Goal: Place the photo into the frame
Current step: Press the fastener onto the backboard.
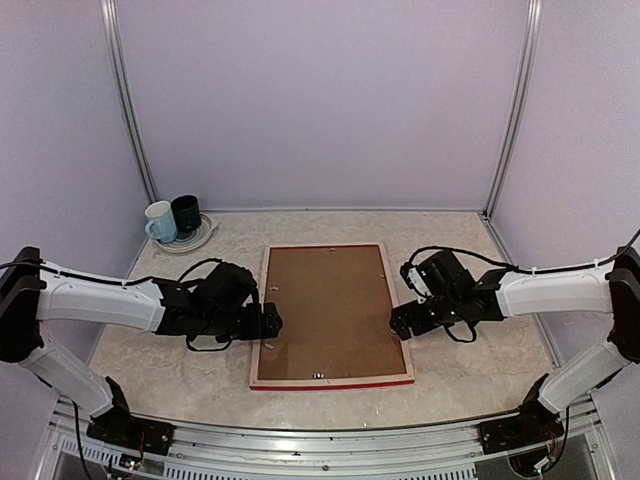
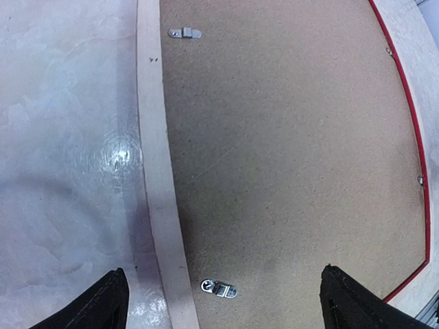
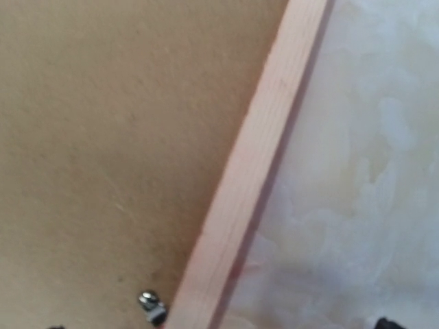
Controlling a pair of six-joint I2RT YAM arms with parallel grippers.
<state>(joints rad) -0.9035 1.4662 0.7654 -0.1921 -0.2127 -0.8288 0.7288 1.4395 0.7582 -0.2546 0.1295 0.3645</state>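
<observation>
The back wall point(image 1: 320, 100) and the side walls are plain and pale purple, and thin shiny metal poles point(image 1: 131, 110) stand up in the far corners. The table point(image 1: 480, 250) is pale and cloudy like marble, with a bright spot of light point(image 2: 118, 152) shining on it, and a gray metal rail point(image 1: 330, 438) runs along its near edge. In the far left corner of the table a light blue mug point(image 1: 159, 222) and a dark mug point(image 1: 186, 212) stand side by side on a small plate point(image 1: 203, 237).
</observation>
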